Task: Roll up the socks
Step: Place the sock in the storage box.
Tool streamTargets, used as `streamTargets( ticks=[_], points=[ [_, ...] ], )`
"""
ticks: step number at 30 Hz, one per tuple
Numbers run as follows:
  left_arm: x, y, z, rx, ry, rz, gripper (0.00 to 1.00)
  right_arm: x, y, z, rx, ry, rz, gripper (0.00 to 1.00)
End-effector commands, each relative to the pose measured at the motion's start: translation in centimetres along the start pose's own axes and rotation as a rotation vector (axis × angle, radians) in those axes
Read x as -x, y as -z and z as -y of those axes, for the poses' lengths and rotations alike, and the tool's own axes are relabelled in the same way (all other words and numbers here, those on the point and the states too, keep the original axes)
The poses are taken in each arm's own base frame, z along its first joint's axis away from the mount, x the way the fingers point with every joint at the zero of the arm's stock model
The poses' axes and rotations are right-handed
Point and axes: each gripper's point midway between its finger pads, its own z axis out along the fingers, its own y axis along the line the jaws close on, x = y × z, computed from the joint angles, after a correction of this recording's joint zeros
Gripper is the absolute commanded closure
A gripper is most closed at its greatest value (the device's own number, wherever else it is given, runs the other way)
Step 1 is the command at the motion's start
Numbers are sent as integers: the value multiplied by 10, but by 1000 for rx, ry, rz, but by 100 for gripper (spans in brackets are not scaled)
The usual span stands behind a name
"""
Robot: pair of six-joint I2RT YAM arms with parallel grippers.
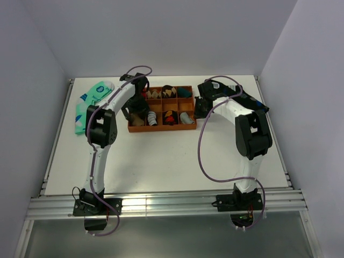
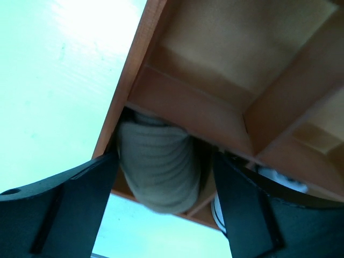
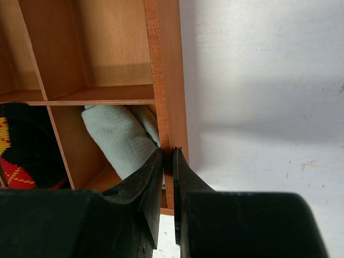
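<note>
A rolled tan ribbed sock sits in a corner compartment of the wooden tray. My left gripper is open and straddles it. The roll lies close to the left finger, with a small gap to the right finger. From above, the left gripper is over the tray's left end. My right gripper is shut on the tray's right wall, also seen from above.
Mint-green dotted socks lie on the table left of the tray. Tray compartments hold several other rolled socks, including a pale grey-green roll and a black, red and yellow one. White walls enclose the table.
</note>
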Motion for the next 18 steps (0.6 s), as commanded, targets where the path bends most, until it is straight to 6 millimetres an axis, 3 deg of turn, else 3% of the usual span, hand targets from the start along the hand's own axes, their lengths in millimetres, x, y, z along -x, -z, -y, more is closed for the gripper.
streamTargets(
  ticks=[1,10,18],
  points=[
    [13,4,-19,47,5,22,10,2,7,25,-88,-16,24,100],
    [22,26,-8,-42,20,40,10,5,10,25,-90,-19,30,100],
    [34,64,0,-176,47,77,9,5,13,25,-93,-27,31,100]
  ],
)
